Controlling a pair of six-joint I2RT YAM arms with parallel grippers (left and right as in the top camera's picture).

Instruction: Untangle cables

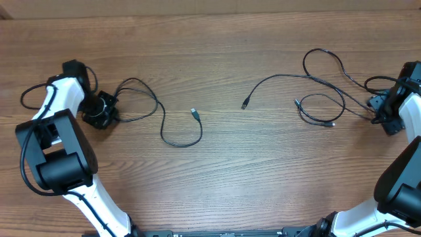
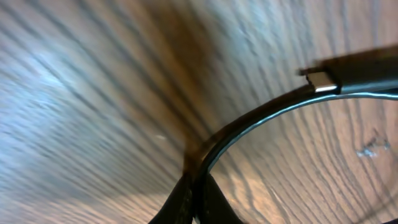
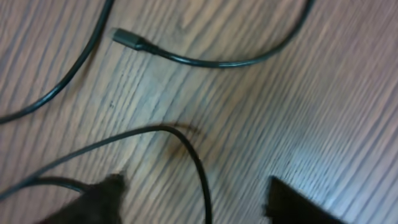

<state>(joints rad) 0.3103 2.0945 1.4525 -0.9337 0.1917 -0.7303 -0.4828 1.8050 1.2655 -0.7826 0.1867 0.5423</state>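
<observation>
One thin black cable (image 1: 172, 142) runs from my left gripper (image 1: 100, 110) in a loop to a small plug (image 1: 194, 112) left of centre. In the left wrist view my left gripper (image 2: 194, 182) is shut on that cable (image 2: 261, 115), and a metal-tipped plug (image 2: 321, 81) lies beyond it. On the right, a longer cable (image 1: 276, 78) starts at a plug (image 1: 245, 104) and curls toward my right gripper (image 1: 383, 113), beside a shorter looped cable (image 1: 320, 95). My right gripper (image 3: 196, 196) is open, low over the wood, with a cable strand (image 3: 200, 168) lying between its fingers. Another plug (image 3: 124, 37) lies ahead.
The wooden table (image 1: 217, 46) reaches a far edge along the top of the overhead view. The left arm's base (image 1: 155, 232) and the right arm's body (image 1: 401, 184) stand at the front corners. A thicker robot wire (image 1: 29, 95) loops beside the left arm.
</observation>
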